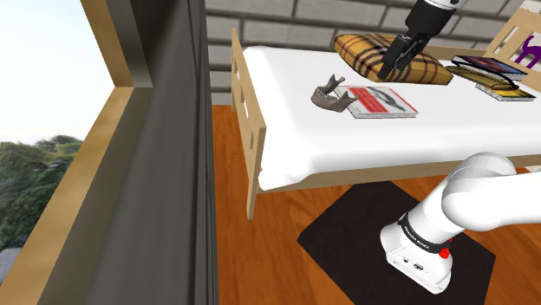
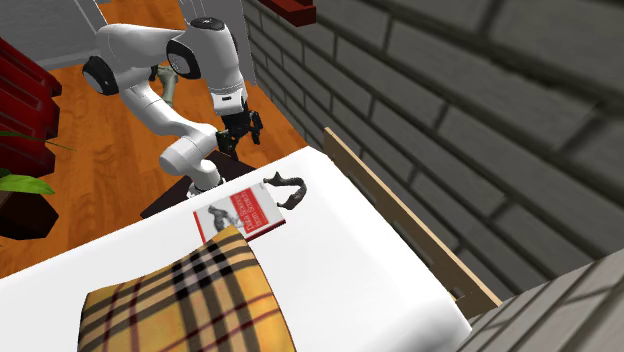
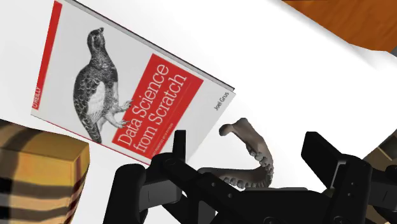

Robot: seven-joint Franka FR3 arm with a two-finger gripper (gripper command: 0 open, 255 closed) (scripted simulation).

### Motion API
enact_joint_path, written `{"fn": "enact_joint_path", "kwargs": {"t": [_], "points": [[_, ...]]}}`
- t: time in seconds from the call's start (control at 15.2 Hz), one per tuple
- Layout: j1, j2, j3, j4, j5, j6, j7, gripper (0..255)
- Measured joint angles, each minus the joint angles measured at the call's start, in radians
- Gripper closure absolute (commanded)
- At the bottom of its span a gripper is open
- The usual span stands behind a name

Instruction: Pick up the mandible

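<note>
overall: bright and even across the three views.
source: daylight from the window [image 1: 52, 69] at the shoulder view's left; the sky there is pale and washed out.
sheet [image 1: 364, 143]: flat white, near glare, grey only on its hanging side.
shadows: faint; a thin dark line under the mandible [image 1: 332, 97].
gripper [image 3: 248, 141]: flat black, little surface detail.

White-sheeted bed [image 1: 347, 152] with a light wooden frame, red-and-white book [image 1: 382, 100] lying flat on it, grey mandible [image 1: 330, 94] just beside one corner of the book, yellow plaid pillow [image 1: 360, 48] near another corner, stack of books [image 1: 492, 76] well apart from the book, on its side away from the mandible
</note>
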Motion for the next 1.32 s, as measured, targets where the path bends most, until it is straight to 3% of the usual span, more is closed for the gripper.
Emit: {"fn": "enact_joint_path", "kwargs": {"t": [0.4, 0.92, 1.32], "points": [[0.002, 0.096, 0.042, -0.002, 0.020, 0.110, 0.062, 0], [-0.007, 0.351, 0.120, 0.062, 0.024, 0.326, 0.181, 0], [-0.009, 0.392, 0.130, 0.028, 0.020, 0.404, 0.202, 0]]}}
